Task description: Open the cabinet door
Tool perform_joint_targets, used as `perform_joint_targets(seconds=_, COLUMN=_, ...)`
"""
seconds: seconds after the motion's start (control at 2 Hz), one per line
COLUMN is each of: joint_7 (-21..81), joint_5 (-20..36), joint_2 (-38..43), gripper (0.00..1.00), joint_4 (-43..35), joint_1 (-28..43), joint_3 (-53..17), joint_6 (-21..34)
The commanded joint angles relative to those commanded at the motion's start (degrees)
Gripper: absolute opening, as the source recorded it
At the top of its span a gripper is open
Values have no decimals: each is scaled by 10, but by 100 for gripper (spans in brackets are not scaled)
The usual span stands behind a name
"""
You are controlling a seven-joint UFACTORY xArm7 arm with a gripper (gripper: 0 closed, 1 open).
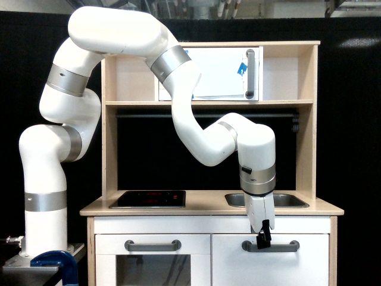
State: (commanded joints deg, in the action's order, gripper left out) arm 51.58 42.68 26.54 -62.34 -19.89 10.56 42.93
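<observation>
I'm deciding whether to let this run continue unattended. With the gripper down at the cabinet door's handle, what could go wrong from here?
1. The gripper meets the grey bar handle left of its middle, so a pull may slip off.
2. Whether the fingers enclose the bar can't be told; it may pull on nothing.
3. The cabinet door sits beside the oven door, which has a like handle; drifting toward the exterior view's left risks the wrong door.

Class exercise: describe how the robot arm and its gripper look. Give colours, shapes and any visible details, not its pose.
The arm is made of thick, rounded, glossy white segments joined by silver-grey metallic bands at the joints. It rises from a white column on a grey base plate. Its last link narrows to a slim white piece ending in a small black gripper. No loose cables or markings show.
</observation>
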Motion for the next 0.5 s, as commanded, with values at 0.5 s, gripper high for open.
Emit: perform_joint_targets(seconds=0.5, joint_7=-26, joint_5=0, joint_2=35, gripper=100, joint_4=-26, joint_1=21, joint_3=20, joint_6=-30)
